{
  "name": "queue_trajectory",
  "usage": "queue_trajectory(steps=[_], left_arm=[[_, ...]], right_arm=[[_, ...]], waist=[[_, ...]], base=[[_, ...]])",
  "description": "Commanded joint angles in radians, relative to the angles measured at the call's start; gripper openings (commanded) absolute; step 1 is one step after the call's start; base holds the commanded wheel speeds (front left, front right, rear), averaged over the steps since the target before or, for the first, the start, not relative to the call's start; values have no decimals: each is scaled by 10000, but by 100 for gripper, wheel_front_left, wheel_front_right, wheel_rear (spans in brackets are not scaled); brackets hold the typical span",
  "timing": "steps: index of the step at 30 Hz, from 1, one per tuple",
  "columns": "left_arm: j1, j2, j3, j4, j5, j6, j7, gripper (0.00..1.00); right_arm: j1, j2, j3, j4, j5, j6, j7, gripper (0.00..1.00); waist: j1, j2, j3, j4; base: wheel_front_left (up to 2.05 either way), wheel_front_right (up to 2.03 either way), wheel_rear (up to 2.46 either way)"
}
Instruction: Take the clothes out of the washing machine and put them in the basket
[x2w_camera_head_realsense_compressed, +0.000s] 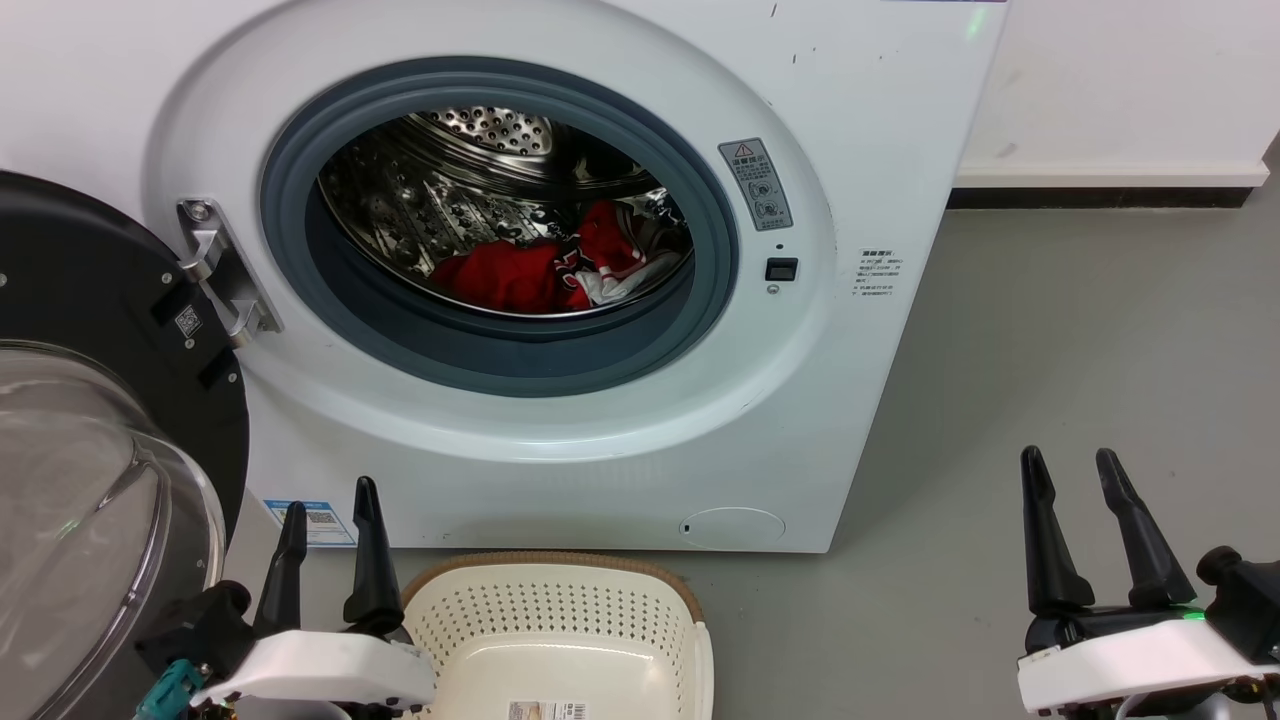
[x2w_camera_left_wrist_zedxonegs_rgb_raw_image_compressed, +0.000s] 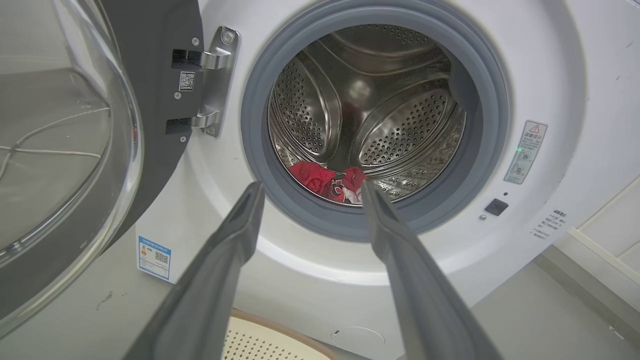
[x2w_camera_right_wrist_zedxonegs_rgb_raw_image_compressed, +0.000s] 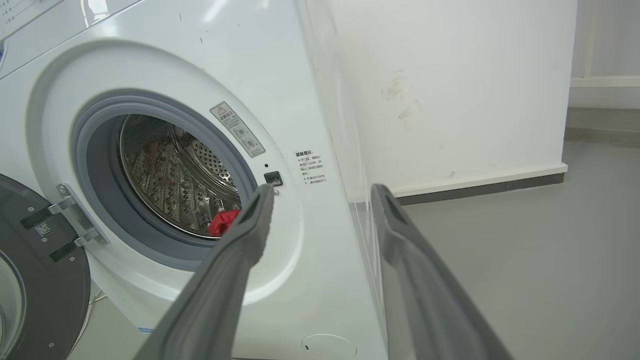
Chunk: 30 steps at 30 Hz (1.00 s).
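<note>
The white washing machine (x2w_camera_head_realsense_compressed: 820, 380) stands with its black-framed glass door (x2w_camera_head_realsense_compressed: 90, 450) swung open to the left. Inside the steel drum lie the clothes (x2w_camera_head_realsense_compressed: 545, 270), a plain red piece beside a red one with white trim; the clothes (x2w_camera_left_wrist_zedxonegs_rgb_raw_image_compressed: 330, 181) also show low in the drum in the left wrist view, and a red corner (x2w_camera_right_wrist_zedxonegs_rgb_raw_image_compressed: 223, 221) in the right wrist view. The cream basket (x2w_camera_head_realsense_compressed: 560, 640) sits on the floor in front of the machine. My left gripper (x2w_camera_head_realsense_compressed: 330, 500) is open just left of the basket. My right gripper (x2w_camera_head_realsense_compressed: 1072, 462) is open over the floor at the right.
The open door (x2w_camera_left_wrist_zedxonegs_rgb_raw_image_compressed: 65, 150) juts out close by my left arm. Grey floor (x2w_camera_head_realsense_compressed: 1080, 340) stretches right of the machine to a white wall with a dark skirting (x2w_camera_head_realsense_compressed: 1100, 195). A thin cable (x2w_camera_right_wrist_zedxonegs_rgb_raw_image_compressed: 92, 312) runs under the machine's front left.
</note>
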Motion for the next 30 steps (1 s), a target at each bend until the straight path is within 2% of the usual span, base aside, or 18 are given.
queue_trajectory(steps=[1,30], left_arm=[[79,19,-39,-108,366,52,-109,100],[444,19,-131,-29,2603,277,-715,100]], right_arm=[[96,-11,25,-183,-391,0,-131,100],[500,-6,113,-397,-2872,-1,-739,100]], waist=[[0,0,-2,1],[0,0,15,34]], base=[[0,0,0],[0,0,0]])
